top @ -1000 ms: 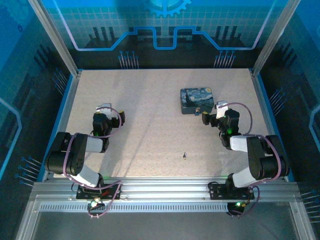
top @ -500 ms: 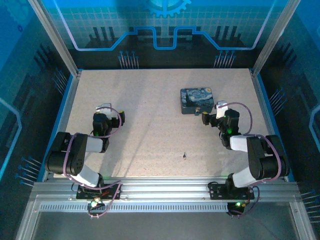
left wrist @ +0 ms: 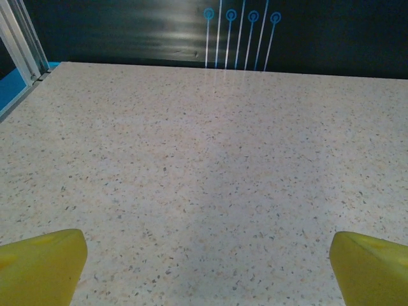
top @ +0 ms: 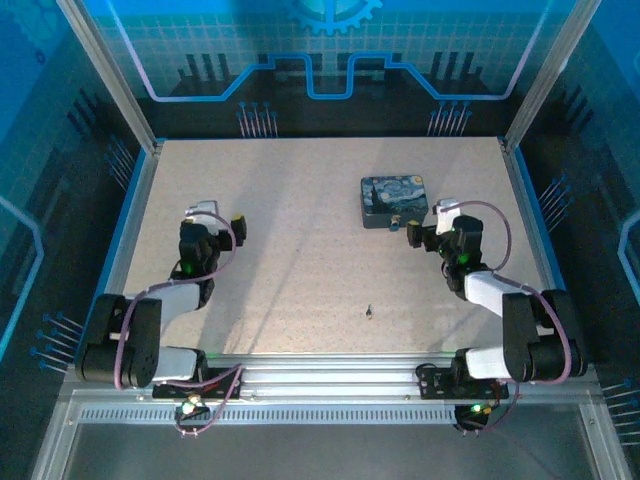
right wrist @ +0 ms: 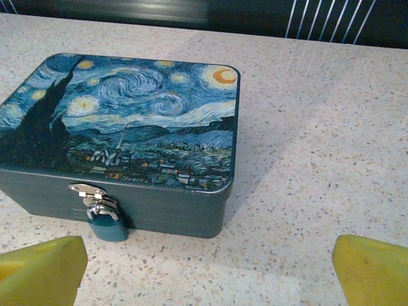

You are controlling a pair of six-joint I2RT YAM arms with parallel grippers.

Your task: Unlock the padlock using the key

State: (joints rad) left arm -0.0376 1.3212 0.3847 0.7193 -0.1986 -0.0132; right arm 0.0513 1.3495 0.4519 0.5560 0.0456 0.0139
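Gaping wide, empty, R pincer [right wrist: 210,271] facing padlock [right wrist: 107,224] on tin [right wrist: 146,121], L pincer [left wrist: 207,268] same but facing bare table, key [top: 369,312] prob. speck well apart.

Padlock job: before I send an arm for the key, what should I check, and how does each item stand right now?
1. Padlock hangs from the hasp on the front of the tin: ok.
2. Key located, lying alone on the table toward the near edge, apart from both arms: ok.
3. Right pincer open and empty, facing the padlock: ok.
4. Left pincer open and empty, over bare table: ok.
5. Keyhole position on the padlock: cannot tell, its underside is hidden.
6. Which way the key points: cannot tell, too small in the top view.
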